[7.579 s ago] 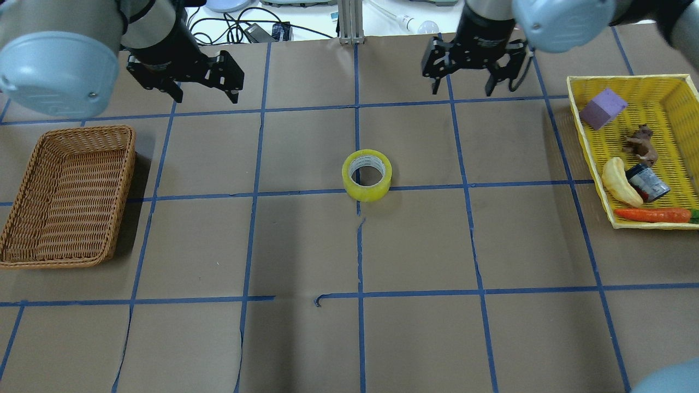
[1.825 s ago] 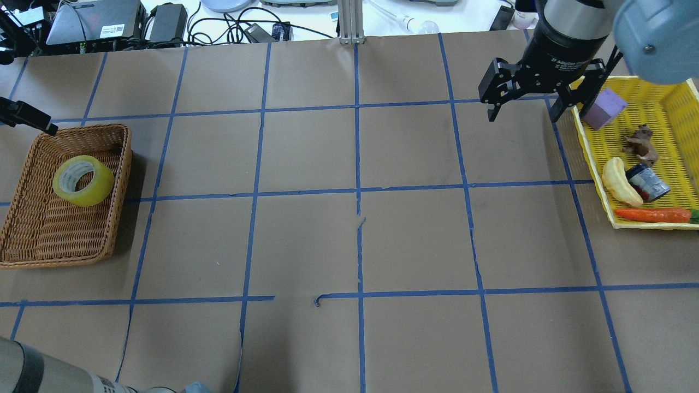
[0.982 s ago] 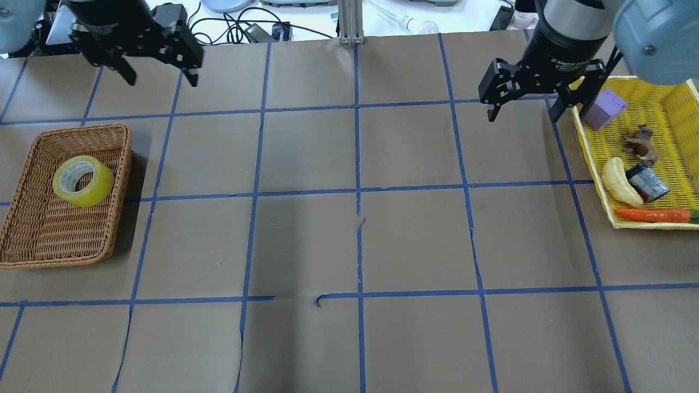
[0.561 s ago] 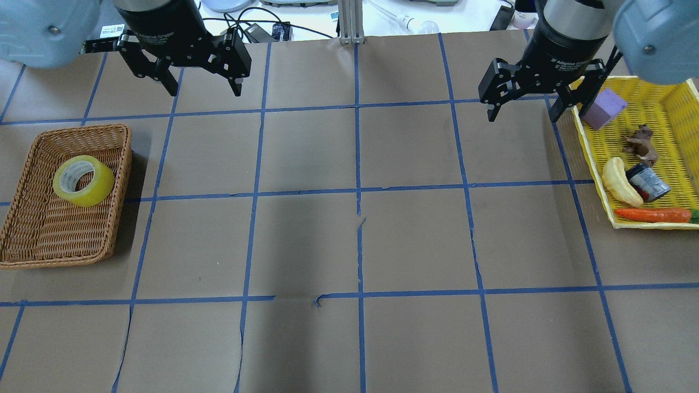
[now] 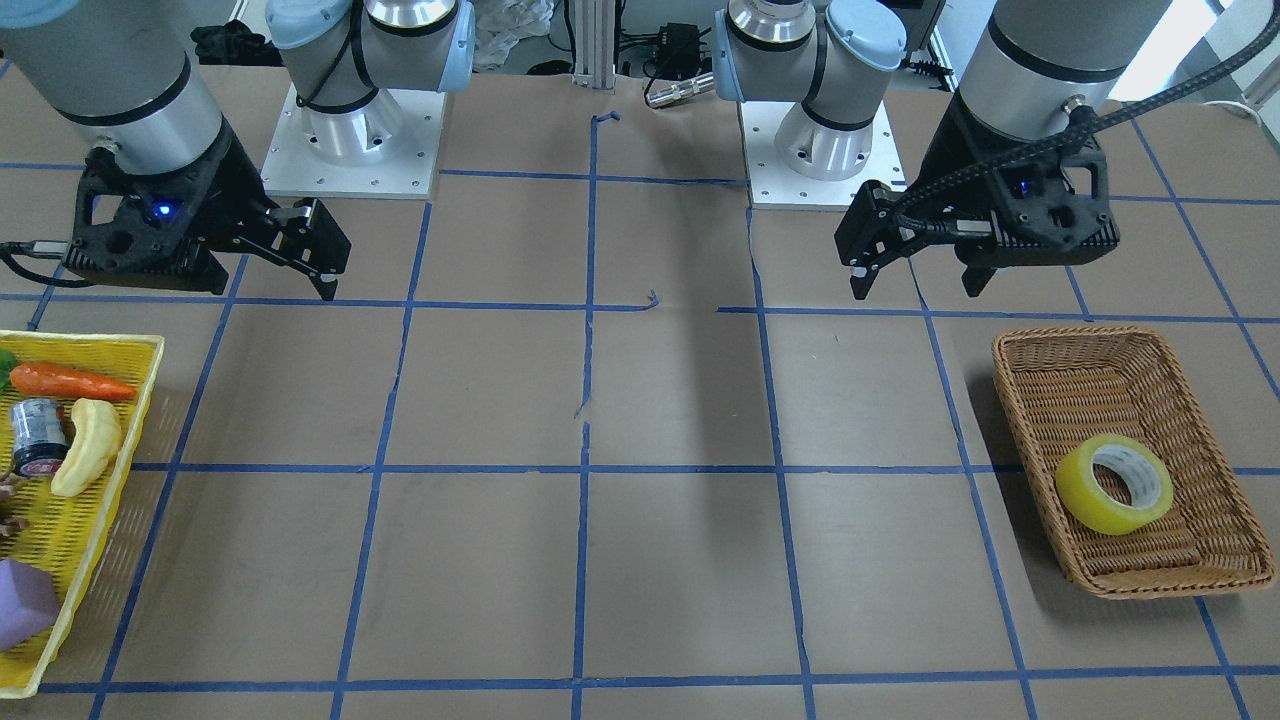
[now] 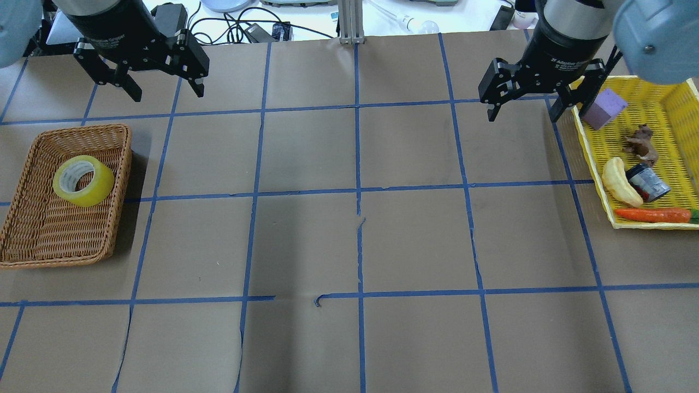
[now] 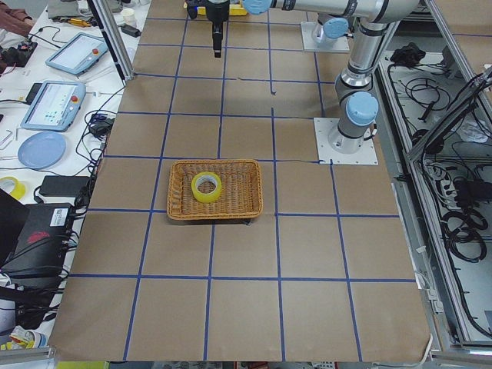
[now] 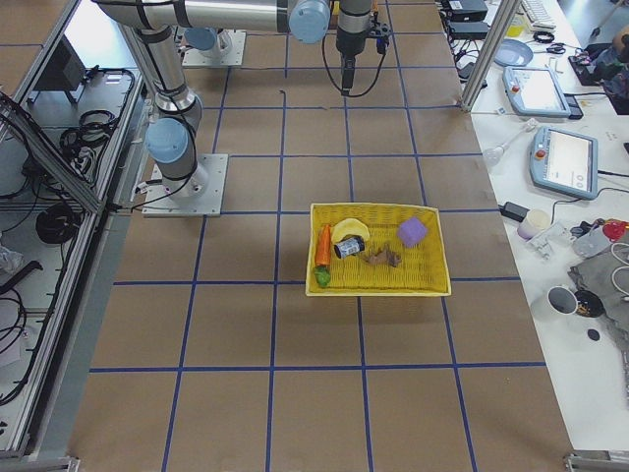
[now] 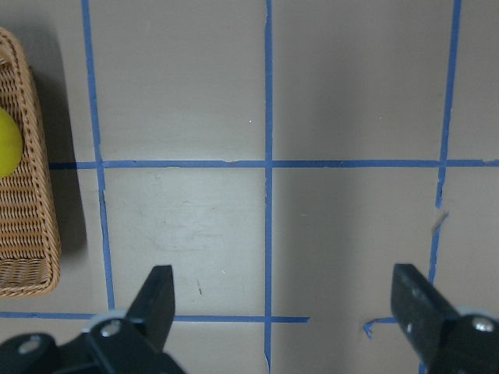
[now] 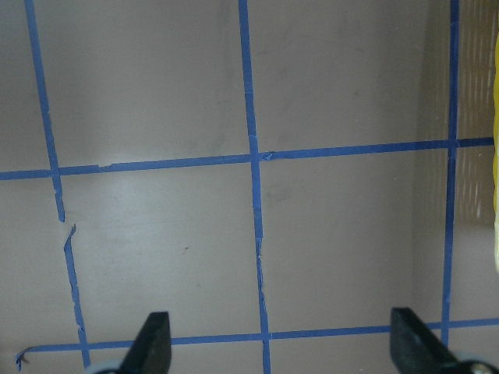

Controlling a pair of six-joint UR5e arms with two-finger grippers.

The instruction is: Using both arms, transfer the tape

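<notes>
Yellow and ring-shaped, the tape is lying inside the wicker basket, towards its far half, with the hole facing roughly upward, so its axis is running near vertical. Whether it is leaning a little on the weave I cannot tell.

In the overhead view the left gripper is hovering well apart from the basket, and the tape is sitting between 7 and 8 o'clock from it. Its jaws are standing wide open and are holding nothing. The left wrist view is bearing this out: both fingers are spread over bare table, with the basket and a sliver of tape showing at 9 o'clock.

The right gripper is hanging just beside the yellow basket, likewise spread wide and gripping nothing. The tape is lying at about 9 o'clock from it, right across the table.

The left arm is therefore by far the nearer one. Judging by where the tape is resting, the transfer is looking complete. Any further reach would be falling to the left gripper, coming down over the ring from above.
</notes>
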